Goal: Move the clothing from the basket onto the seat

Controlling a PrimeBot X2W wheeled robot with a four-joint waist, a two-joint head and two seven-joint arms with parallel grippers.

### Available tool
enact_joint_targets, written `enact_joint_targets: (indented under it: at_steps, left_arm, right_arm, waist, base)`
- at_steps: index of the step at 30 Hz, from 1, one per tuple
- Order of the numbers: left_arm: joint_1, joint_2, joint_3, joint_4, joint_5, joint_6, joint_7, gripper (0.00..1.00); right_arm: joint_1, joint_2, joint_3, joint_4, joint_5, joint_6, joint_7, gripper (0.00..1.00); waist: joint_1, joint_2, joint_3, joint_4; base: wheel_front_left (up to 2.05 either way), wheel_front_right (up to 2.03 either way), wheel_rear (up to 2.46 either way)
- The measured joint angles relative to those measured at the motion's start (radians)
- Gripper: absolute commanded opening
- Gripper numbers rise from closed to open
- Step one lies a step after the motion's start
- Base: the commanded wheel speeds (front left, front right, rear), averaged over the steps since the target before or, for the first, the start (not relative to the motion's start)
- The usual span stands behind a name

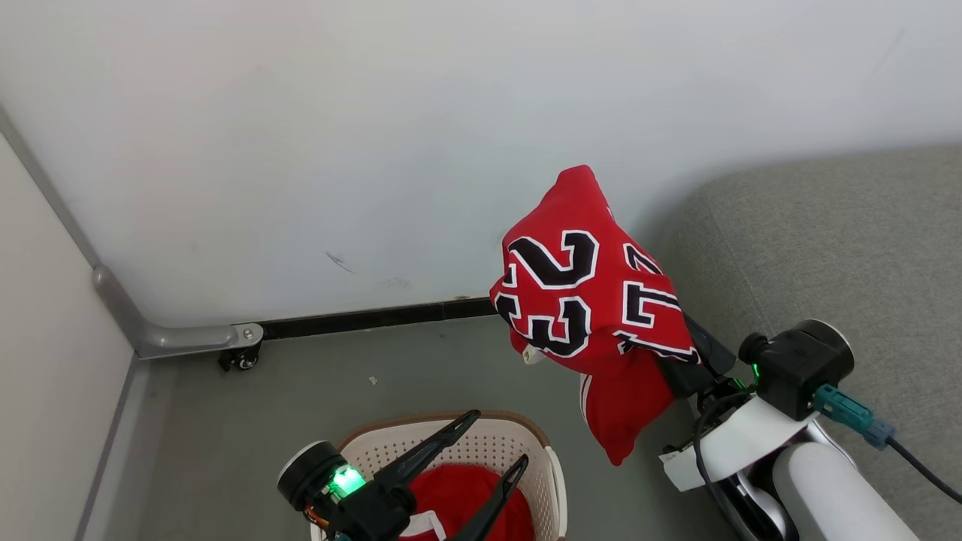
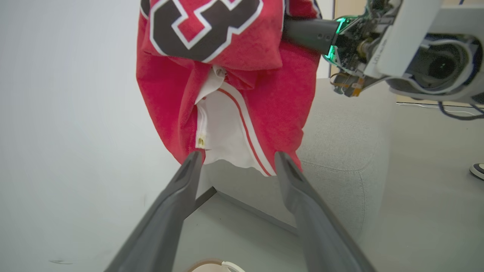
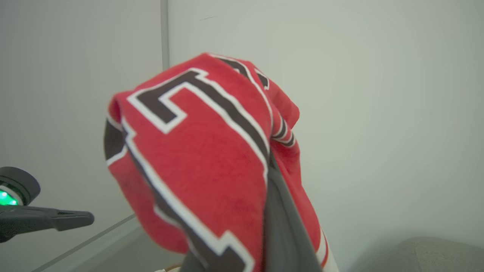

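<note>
Right arm raised, angled up and leftward beside the seat [image 1: 827, 248]; right gripper [image 1: 703, 353] pinched shut on the jersey [image 1: 579, 293], which drapes over its fingers, hanging above the floor; left gripper [image 1: 497, 437] spread wide over the basket [image 1: 391, 422] — red piece [image 1: 458, 488] inside.

right jaws hidden by jersey [image 1: 579, 300], basket [image 1: 496, 443] cropped
</note>
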Motion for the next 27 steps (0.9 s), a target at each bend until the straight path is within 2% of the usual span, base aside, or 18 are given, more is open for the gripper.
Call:
enact_joint_targets:
  at_steps: [6, 27]
  left_arm:
    - [0.012, 0.018, 0.007, 0.027, 0.03, 0.0, 0.0, 1.0]
    - [0.096, 0.003, 0.017, 0.127, 0.057, 0.0, 0.0, 1.0]
  right_arm:
    - [0.0, -0.006, -0.008, -0.009, -0.013, 0.0, 0.0, 0.0]
    - [0.021, -0.004, -0.042, -0.044, -0.015, 0.0, 0.0, 0.0]
  waist:
    - [0.0, 0.0, 0.001, 0.0]
    - [0.0, 0.0, 0.007, -0.001]
  base:
    - [0.0, 0.0, 0.0]
    - [0.0, 0.0, 0.0]
